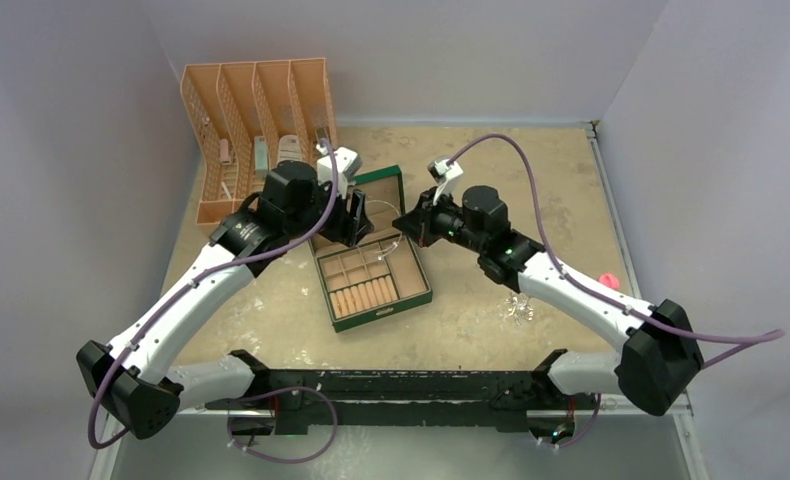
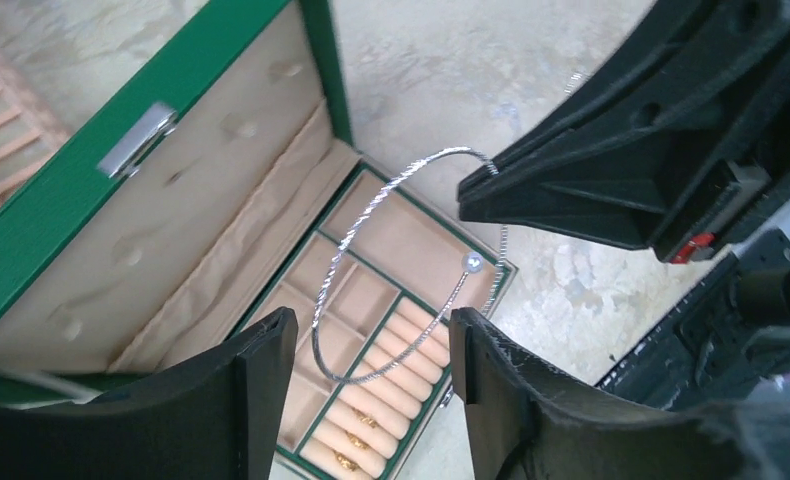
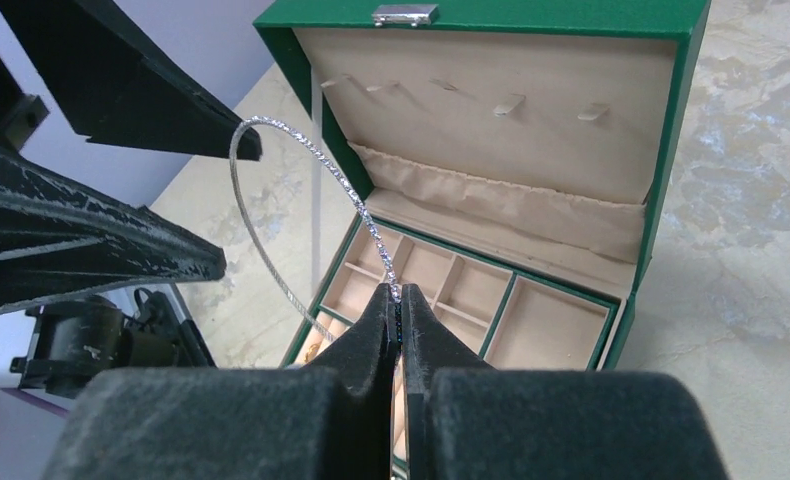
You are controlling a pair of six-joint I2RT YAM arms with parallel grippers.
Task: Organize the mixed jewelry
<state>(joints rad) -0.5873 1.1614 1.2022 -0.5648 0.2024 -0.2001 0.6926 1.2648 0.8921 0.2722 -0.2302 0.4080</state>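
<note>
- The step in hand seems to be bringing the hoop [image 3: 343,186] to its place in the box [image 3: 683,130]; it is not yet laid down.
- The right claw [image 3: 398,300] is pressed together and pinches the hoop at one thin point of the wire, above the open box.
- The left claw [image 2: 369,325] stands spread. The lower arc of the hoop hangs between its fingers and seems not to touch them.
- The next move probably calls for the left claw to draw clear without catching the wire. The right claw should then lower the hoop into a compartment that is wide enough, and only then let go.
- The hoop is a thin, silvery, open ring, twisted and glittering along the wire, with a small bead at one end. It looks wide against the small compartments, so likely only a bigger one will take it.
- Small gold rings [image 2: 356,440] sit in the roll slots of the box.
- A silvery chain cluster [image 1: 519,308] lies on the table [image 1: 451,330], well apart from the box, so some sorting is likely left.
</note>
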